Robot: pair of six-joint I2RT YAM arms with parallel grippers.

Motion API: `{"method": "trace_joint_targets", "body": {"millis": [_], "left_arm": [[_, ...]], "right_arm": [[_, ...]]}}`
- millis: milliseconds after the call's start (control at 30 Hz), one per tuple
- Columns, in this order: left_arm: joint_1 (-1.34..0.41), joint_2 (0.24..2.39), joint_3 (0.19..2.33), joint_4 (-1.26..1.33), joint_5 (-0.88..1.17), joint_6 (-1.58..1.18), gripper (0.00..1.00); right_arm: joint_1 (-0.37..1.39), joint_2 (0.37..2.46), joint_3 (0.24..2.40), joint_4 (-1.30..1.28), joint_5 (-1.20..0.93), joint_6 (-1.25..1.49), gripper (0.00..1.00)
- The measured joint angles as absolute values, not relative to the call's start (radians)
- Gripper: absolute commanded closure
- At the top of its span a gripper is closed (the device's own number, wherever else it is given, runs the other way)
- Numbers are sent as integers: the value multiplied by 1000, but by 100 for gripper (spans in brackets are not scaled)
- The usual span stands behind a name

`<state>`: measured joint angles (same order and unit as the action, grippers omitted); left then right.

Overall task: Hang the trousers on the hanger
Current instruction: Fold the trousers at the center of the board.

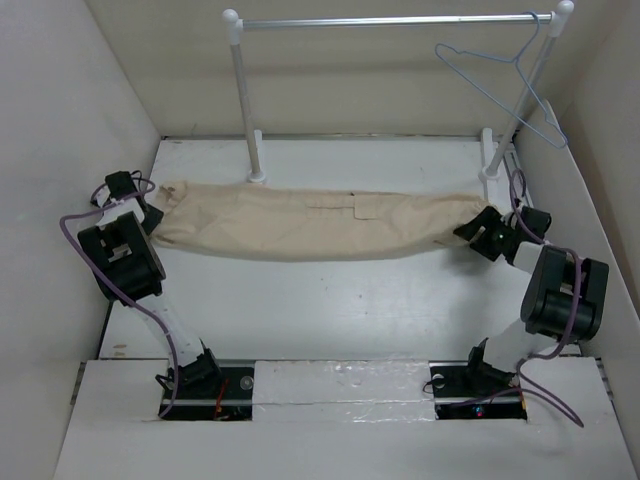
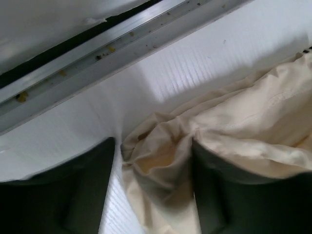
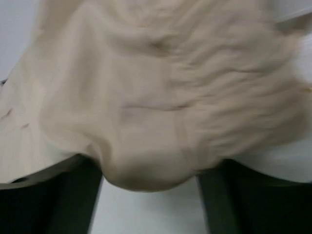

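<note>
Trousers (image 1: 320, 225) lie flat on the table (image 1: 330, 310), stretched into one long band. Their long axis runs left-right across the robot's front, w/ one end at each arm. L gripper (image 1: 150, 208) sits at the left end. In the left wrist view the L gripper (image 2: 153, 161) has its jaws apart w/ a bunched fold of cloth btwn them. A strip of table shows btwn that fold and one finger, so it reads as released, not clenched. R gripper (image 1: 478, 232) is at the right end. In the right wrist view the R gripper (image 3: 146, 180) also stands wide, cloth sagging into the gap and bare table below it, so nothing is pinched there either. That view is blurred, so which end is the waist I can't tell. Hanger (image 1: 518, 62) hangs by its hook from the rack (image 1: 390, 20), at the far right end of the bar, tilted. It's behind and above the R gripper, well apart from the cloth. R arm is clearly nearer to it, L arm far across. Judgement: both ends need a firm pinch first. Then the band's right end has to travel back and up toward the hanger, w/ the left end following along the same axis.
</note>
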<state>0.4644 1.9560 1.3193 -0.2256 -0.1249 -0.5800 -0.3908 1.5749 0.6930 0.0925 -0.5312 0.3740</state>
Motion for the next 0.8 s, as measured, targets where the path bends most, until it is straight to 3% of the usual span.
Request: {"method": "trace_joint_targets", "body": {"millis": [33, 67, 100, 133, 267, 433, 767, 800], "left_arm": [[464, 1963, 1319, -223, -135, -575, 88], [464, 1964, 1320, -223, -134, -574, 89], [465, 1966, 1324, -223, -134, -575, 97], [464, 1972, 1329, -229, -136, -570, 100], [464, 1988, 1360, -260, -160, -566, 100], [468, 1980, 1354, -281, -176, -565, 100], [490, 1732, 1097, -395, -280, -598, 100], [496, 1701, 1070, -407, -308, -605, 100]], "right_arm": [[-389, 1600, 705, 120, -525, 386, 65], [-385, 1623, 712, 137, -510, 409, 66], [-385, 1641, 720, 145, -497, 412, 94], [-381, 1656, 727, 132, -475, 416, 100], [-377, 1654, 753, 37, -424, 408, 100], [-403, 1488, 754, -162, -370, 309, 100], [-577, 1138, 659, -520, -368, 109, 100], [-583, 1119, 652, -561, -360, 96, 94]]}}
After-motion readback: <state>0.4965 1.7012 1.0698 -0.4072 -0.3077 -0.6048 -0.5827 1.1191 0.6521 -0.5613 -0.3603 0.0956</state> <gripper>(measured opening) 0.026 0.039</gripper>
